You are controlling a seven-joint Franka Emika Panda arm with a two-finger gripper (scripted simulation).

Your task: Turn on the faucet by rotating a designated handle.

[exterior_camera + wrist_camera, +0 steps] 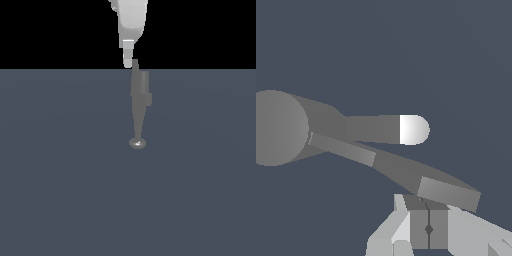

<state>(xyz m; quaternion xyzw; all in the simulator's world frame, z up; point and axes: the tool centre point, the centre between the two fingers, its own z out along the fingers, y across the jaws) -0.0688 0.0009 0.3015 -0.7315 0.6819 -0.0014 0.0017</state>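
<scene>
The faucet (139, 95) is a matte-grey fixture on the dark floor; its tapered stem ends in a shiny knob (137, 143). In the wrist view its round body (278, 127) is beside the stem with the bright rounded end (415, 129). The handle (401, 172) is a flat bent lever running from the body to its tip (448, 194). My gripper (428, 215) is shut, its pads meeting at a seam, right at the lever's tip with nothing between them. In the exterior view the gripper (129, 59) comes down behind the faucet, next to a grey end (135, 64) that looks like the lever's tip.
A flat dark grey-blue floor (60, 175) spreads all around the faucet. Behind it is black background. No other objects show.
</scene>
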